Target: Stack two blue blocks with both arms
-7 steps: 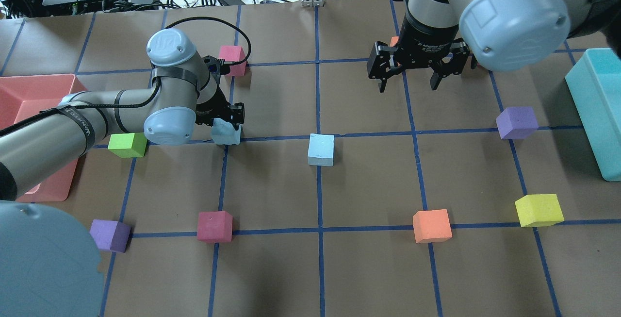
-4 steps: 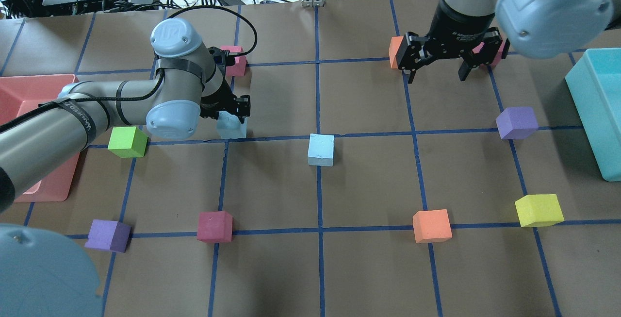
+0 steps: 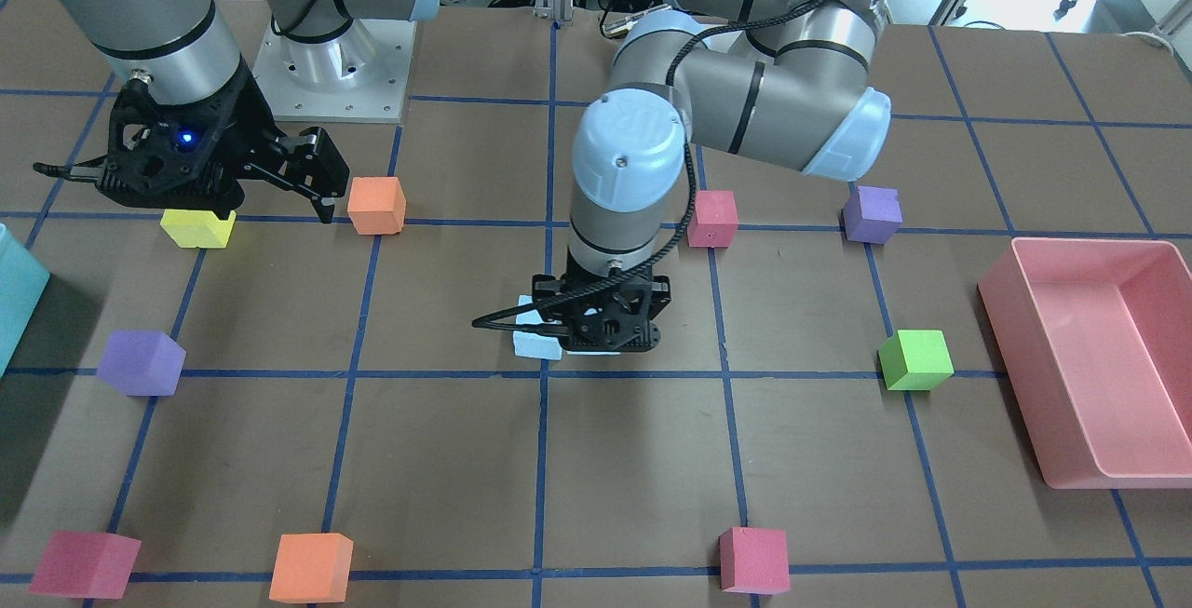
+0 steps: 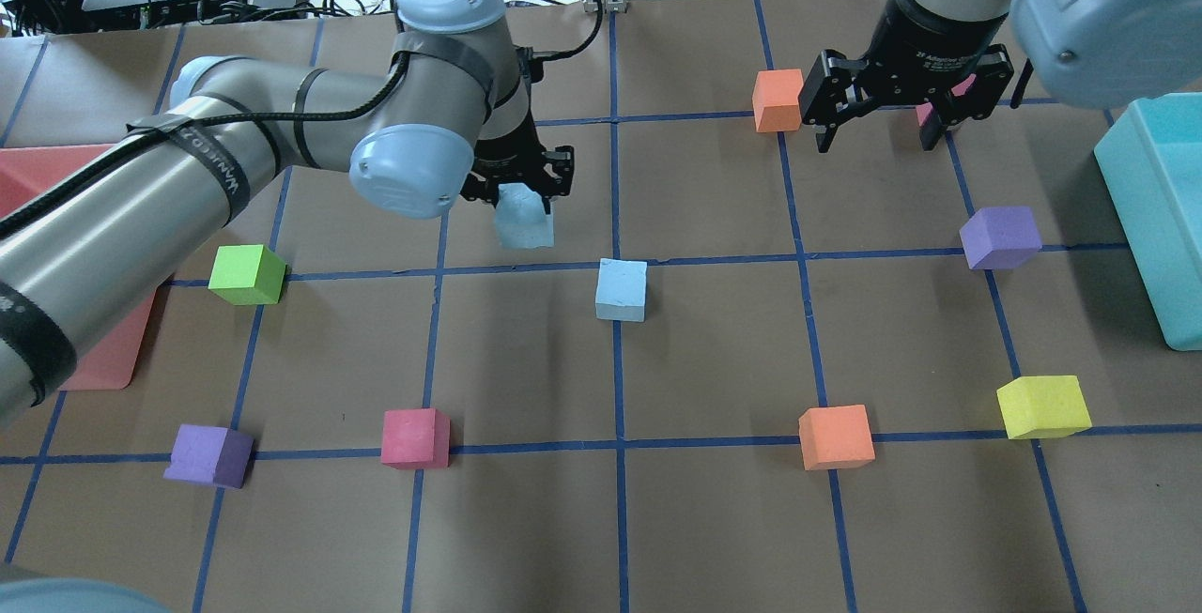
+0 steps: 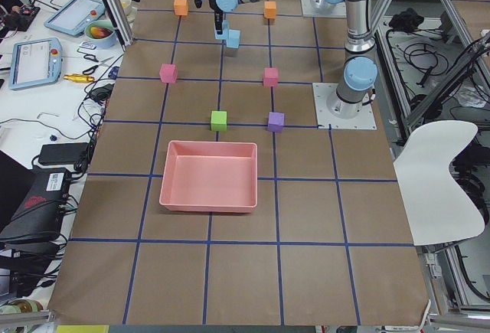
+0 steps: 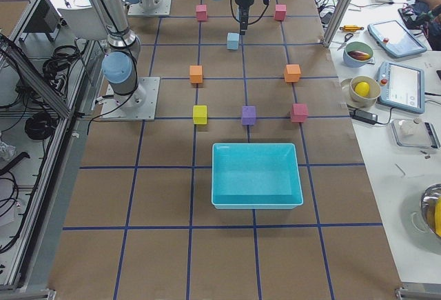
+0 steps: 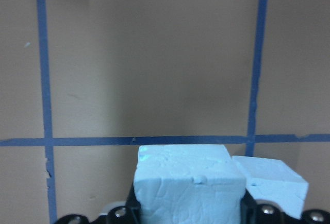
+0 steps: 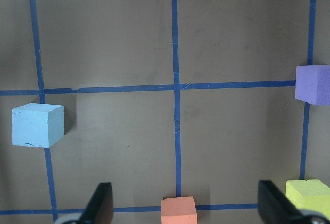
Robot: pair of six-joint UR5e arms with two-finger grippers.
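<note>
My left gripper (image 4: 518, 189) is shut on a pale blue block (image 4: 524, 221) and holds it above the table. The block fills the bottom of the left wrist view (image 7: 188, 183). The second blue block (image 4: 622, 289) sits on the table at the centre grid crossing, just right of and nearer the robot than the held one. It also shows in the left wrist view (image 7: 270, 184) and the right wrist view (image 8: 37, 125). My right gripper (image 4: 878, 132) is open and empty, hovering at the far right; its fingers (image 8: 100, 203) frame an orange cube in the right wrist view.
A pink tray (image 3: 1015, 347) lies at the left end and a teal bin (image 4: 1150, 219) at the right end. Loose cubes: green (image 4: 246, 273), purple (image 4: 1000, 237), orange (image 4: 778, 99), orange (image 4: 836, 436), yellow (image 4: 1042, 406), magenta (image 4: 415, 437), magenta, magenta, purple (image 4: 208, 455).
My left arm has lifted the blue block and carried it right, nearer the centre block. My right arm has drawn back toward the far right, still open.
</note>
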